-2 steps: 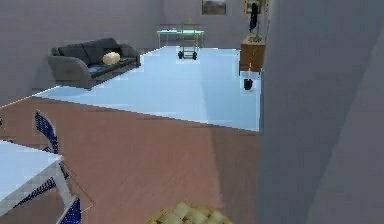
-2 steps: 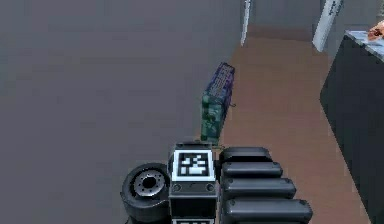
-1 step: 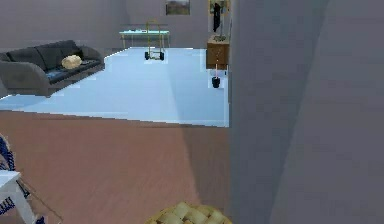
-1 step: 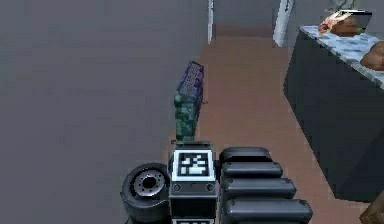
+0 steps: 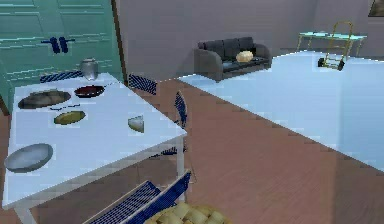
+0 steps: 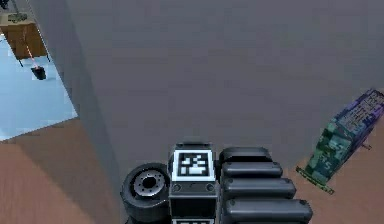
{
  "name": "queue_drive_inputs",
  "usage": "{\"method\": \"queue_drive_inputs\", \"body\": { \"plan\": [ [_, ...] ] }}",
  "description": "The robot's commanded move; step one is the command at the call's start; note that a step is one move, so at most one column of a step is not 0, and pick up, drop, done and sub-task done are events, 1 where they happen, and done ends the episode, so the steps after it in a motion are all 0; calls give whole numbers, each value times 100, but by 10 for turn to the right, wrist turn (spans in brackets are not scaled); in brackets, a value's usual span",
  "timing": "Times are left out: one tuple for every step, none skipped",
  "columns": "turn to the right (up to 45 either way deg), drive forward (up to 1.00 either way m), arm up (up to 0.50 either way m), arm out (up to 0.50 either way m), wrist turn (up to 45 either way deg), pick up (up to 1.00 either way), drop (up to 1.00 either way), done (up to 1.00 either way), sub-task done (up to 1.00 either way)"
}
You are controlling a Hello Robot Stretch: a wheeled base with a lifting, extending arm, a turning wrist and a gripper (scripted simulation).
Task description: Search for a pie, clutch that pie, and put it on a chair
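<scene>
Near the table's [image 5: 100,145] far left corner sits a round brown dish [image 5: 45,98]. Reaching across risks knocking the bowl [image 5: 69,117] beside it. I cannot tell whether the claw [image 6: 150,187] holds anything.

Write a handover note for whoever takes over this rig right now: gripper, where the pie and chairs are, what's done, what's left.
Gripper: low at the arm side view's bottom edge, beside the drawn-in arm. Its far end is not clear, so I cannot tell whether it holds anything. The pie is seen at the forward view's bottom edge.
Things: the white table at the forward view's left carries several dishes. A round yellowish dish and a pale wedge are among them. A blue chair stands at the table's near side.
Done: pie found, though I cannot tell whether it is grasped; nothing on the chair yet.
Left: set the pie on a chair.
</scene>
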Motion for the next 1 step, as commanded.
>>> {"method": "queue_drive_inputs", "body": {
  "plan": [
    [-60,0,0,0,0,0,0,0,0]
  ]
}}
